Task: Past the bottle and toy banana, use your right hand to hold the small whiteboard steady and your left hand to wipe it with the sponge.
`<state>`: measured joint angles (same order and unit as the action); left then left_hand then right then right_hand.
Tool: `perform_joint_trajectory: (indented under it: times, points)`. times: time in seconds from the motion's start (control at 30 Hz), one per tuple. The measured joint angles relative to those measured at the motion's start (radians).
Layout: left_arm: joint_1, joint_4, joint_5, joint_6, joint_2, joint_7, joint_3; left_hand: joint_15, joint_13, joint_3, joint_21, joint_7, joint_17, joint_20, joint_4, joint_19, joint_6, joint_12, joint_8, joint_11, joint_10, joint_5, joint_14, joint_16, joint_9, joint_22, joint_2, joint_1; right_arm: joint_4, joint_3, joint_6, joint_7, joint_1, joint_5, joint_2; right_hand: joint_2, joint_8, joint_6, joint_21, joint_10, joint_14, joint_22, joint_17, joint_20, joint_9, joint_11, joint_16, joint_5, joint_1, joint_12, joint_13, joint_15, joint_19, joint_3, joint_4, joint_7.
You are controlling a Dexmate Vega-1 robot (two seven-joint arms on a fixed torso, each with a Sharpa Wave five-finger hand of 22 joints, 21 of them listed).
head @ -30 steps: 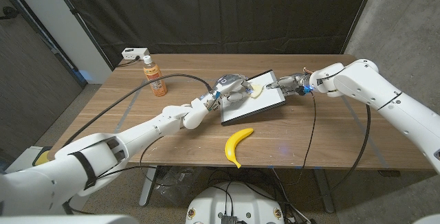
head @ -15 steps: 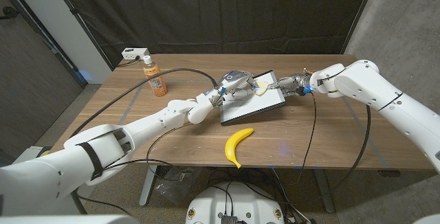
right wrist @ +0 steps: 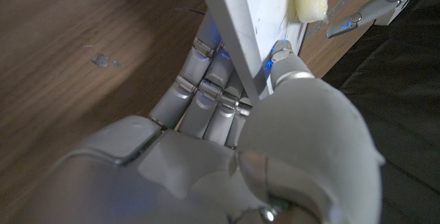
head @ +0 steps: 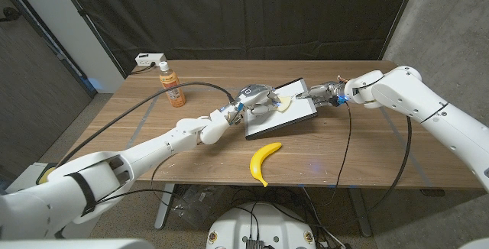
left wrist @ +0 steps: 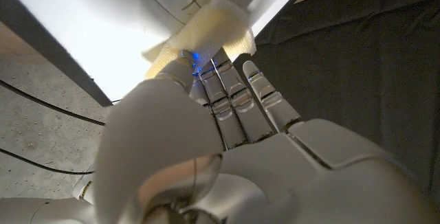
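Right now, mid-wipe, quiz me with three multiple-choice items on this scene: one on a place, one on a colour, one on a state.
1. Where does the toy banana lie?
A. on the whiteboard
B. on the table, nearer the robot than the whiteboard
C. beside the bottle

2. What colour is the bottle cap?
A. white
B. blue
C. black

3. What is the left hand doing?
A. waiting with nothing in it
B. gripping the bottle
C. holding the sponge against the whiteboard

Answers:
1 B, the head view shows it alone on the wood in front of the board.
2 A, a white cap tops the orange bottle.
3 C, the left wrist view shows its fingers pressing the sponge to the white surface.
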<state>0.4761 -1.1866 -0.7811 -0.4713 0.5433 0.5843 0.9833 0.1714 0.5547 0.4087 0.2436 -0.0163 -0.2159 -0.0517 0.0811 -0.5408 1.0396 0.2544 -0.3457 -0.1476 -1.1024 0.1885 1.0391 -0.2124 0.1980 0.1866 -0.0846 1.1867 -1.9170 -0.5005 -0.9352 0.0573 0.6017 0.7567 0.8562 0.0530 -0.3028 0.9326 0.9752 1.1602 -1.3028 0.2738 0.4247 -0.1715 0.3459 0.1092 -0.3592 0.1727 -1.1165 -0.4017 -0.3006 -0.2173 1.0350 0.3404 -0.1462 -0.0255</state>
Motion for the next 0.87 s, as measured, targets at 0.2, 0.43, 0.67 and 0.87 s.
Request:
perform_joint_trajectory:
  times: [0.2,0.43,0.67,0.87]
  points:
    - [0.054,-0.058,0.008,0.018,0.049,-0.020,-0.044,0.000,0.000,0.000,0.000,-0.002,0.000,0.000,0.000,0.000,-0.002,0.000,-0.002,0.000,0.000,0.000,0.000,0.000,0.000,0.000,0.000,0.000,-0.002,0.000,0.003,0.001,-0.001,-0.002,0.000,0.000,0.000,0.001,0.001,0.000,-0.002,0.000,0.001,0.000,0.000,0.000,0.000,-0.001,0.000,0.000,0.000,0.002,0.000,0.000,0.000,-0.001]
    - [0.094,-0.100,0.010,0.038,0.080,-0.037,-0.079,0.000,0.002,0.000,0.000,-0.001,0.000,0.000,0.000,0.000,-0.001,0.000,-0.003,0.002,-0.002,0.000,0.000,0.000,-0.001,0.000,0.000,0.000,-0.002,-0.002,0.006,0.001,-0.002,-0.005,-0.003,0.000,0.000,0.001,0.007,0.000,-0.002,-0.005,0.003,0.005,0.000,0.000,0.000,0.001,0.000,0.000,0.000,0.002,-0.005,0.000,0.000,-0.001]
    - [0.112,-0.114,0.008,0.043,0.082,-0.043,-0.097,0.000,0.004,0.004,0.000,-0.001,0.000,0.000,-0.004,0.000,-0.001,-0.004,-0.003,0.005,-0.005,-0.001,0.000,0.000,-0.001,0.000,0.000,0.000,0.000,-0.004,0.008,0.001,-0.003,-0.007,-0.004,0.000,0.000,0.001,0.007,0.000,-0.002,-0.005,0.003,0.005,0.000,0.000,0.000,0.001,0.000,0.000,0.000,0.002,-0.005,0.000,0.000,-0.001]
    - [0.120,-0.118,0.004,0.042,0.079,-0.043,-0.107,0.000,0.004,0.004,0.000,0.000,0.000,0.000,-0.004,0.000,0.000,-0.004,-0.002,0.005,-0.005,-0.001,0.000,0.000,0.000,0.000,0.000,0.000,0.000,-0.004,0.009,0.001,-0.003,-0.007,-0.003,0.000,0.000,0.001,0.012,0.000,-0.001,-0.005,0.005,0.005,0.000,0.000,0.000,0.001,0.000,0.000,-0.004,0.002,-0.005,0.000,0.000,-0.001]
